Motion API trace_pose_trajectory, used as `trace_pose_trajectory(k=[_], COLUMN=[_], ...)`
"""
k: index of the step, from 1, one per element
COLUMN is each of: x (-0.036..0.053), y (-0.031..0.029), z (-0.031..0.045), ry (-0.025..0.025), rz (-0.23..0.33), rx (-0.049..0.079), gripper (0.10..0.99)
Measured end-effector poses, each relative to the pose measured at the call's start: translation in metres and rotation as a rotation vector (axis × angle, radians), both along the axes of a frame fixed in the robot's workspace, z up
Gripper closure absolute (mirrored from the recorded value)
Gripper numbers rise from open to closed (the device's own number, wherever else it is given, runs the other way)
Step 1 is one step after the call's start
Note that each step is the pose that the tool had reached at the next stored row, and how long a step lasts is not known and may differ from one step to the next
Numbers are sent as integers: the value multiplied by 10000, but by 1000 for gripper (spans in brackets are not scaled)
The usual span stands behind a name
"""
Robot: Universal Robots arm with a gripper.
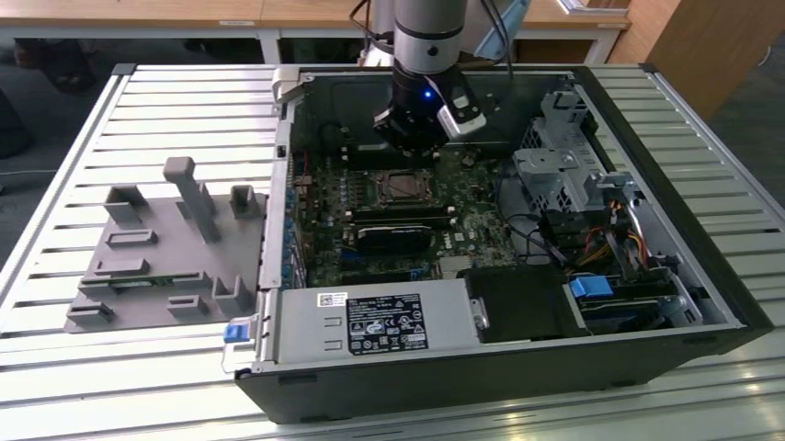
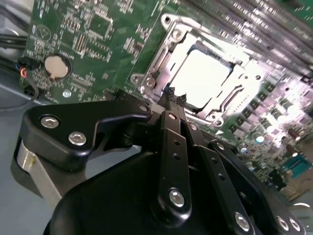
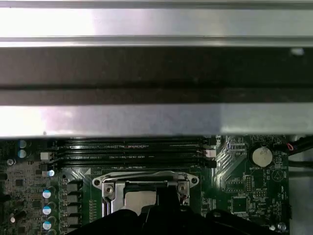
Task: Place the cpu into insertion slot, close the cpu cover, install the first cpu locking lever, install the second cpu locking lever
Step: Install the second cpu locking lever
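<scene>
1. A slatted metal table (image 1: pixel 73 367) carries the work, with wooden desks (image 1: pixel 160 14) along the back of the room and a wooden panel at the exterior view's right.
2. An open black computer case (image 1: pixel 516 377) lies on its side on the slats, so its green motherboard (image 1: pixel 472 239) faces upward and the arm can come at it from above.
3. A grey moulded fixture (image 1: pixel 165 248) with upright posts and pockets sits on the table to the exterior view's left of the case, well apart from the arm; it looks like a parts holder.
4. The gripper (image 2: pixel 171 100) hangs just beside the insertion slot (image 1: pixel 402 188), at the socket's far edge in the exterior view.
5. In the second wrist view its black fingers (image 2: pixel 168 147) come together to a narrow tip with no gap visible between them, and nothing is held.
6. The cpu (image 2: pixel 200 78) lies flat inside the socket, its bright silvery face showing through the cut-out, so placing it appears done.
7. The cpu cover (image 2: pixel 161 46) lies down around the chip, framing it flat against the board.
8. The fingertips point at the frame's near edge, close to a thin metal lever (image 2: pixel 149 83); I cannot tell whether they touch it.
9. Long black memory slots (image 3: pixel 132 147) run parallel beside the socket, untouched.
</scene>
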State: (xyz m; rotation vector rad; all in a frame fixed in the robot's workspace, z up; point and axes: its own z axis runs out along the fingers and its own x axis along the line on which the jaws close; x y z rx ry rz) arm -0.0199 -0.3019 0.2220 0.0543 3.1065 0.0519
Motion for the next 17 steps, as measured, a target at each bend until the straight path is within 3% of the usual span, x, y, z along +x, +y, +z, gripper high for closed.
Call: trace_pose_trajectory(k=[4,12,17], x=[0,-1,-1], y=[-82,-123,-232], z=[0,54,55], ry=[2,37,37], rz=[0,-1,1], rx=[2,4,6], gripper=[980,980,980])
